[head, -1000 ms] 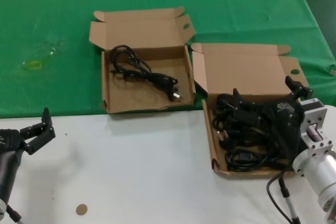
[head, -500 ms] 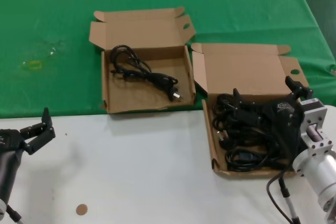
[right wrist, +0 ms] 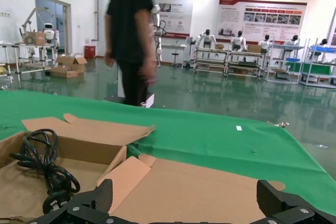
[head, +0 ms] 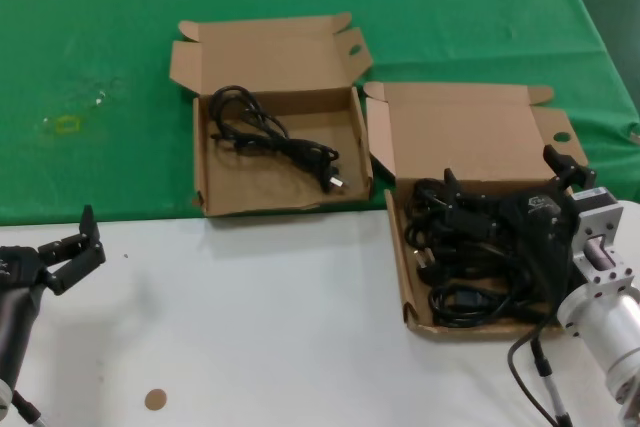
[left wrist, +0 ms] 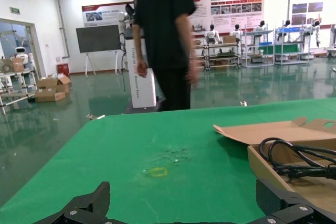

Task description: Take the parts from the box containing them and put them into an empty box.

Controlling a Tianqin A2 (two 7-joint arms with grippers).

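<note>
Your right end effector (head: 500, 209) sits spread wide, low over the parts (head: 455, 247) in the right-hand box (head: 470, 137). One cord (head: 270, 135) lies in the left box (head: 265, 57). Left end effector (head: 75, 247) idles released over the table (head: 270, 327).

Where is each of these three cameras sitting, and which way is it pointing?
Head view: on the robot's head, looking down at the table, two cardboard boxes, both grippers.
Left wrist view: on the left arm, low, facing across the green cloth into the hall; open left gripper at the edge.
Right wrist view: on the right arm over the full box; open right gripper shows.
All share the far box holding one cord.
</note>
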